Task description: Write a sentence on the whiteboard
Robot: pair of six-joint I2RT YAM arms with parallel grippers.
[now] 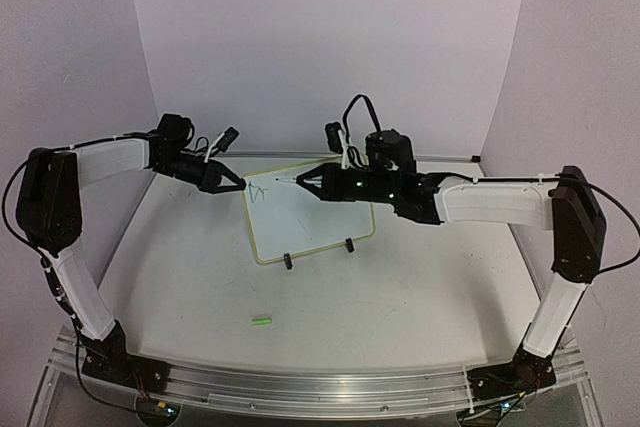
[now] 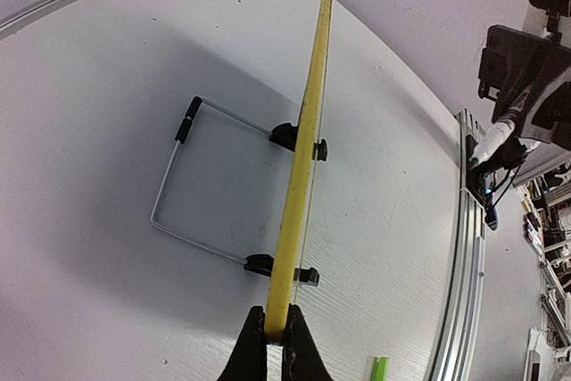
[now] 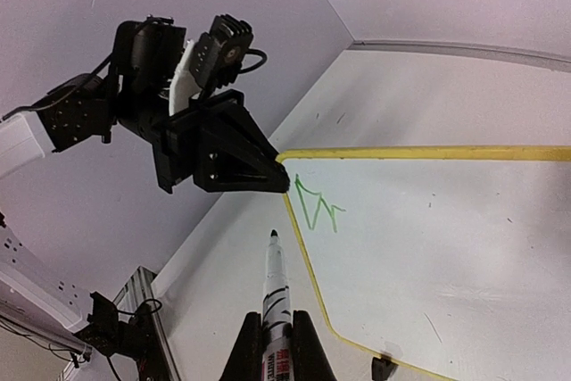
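Standing tilted on its wire prop (image 2: 163,180) mid-table, the whiteboard (image 1: 315,217) (image 2: 303,149) has its far left corner pinched between the fingers of the left gripper (image 1: 238,185) (image 2: 277,317). The right gripper (image 1: 303,182) (image 3: 275,332) is clamped on a marker (image 3: 275,278), its tip near the board's far edge, though whether it touches is hard to tell. A short green scrawl (image 1: 258,192) (image 3: 317,207) sits by that corner. A small green piece (image 1: 262,321) lies on the table (image 1: 430,277), nearer the arms.

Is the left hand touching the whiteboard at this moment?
Touching. In the left wrist view the left hand is shut on the yellow edge of the whiteboard, gripping it from both sides.
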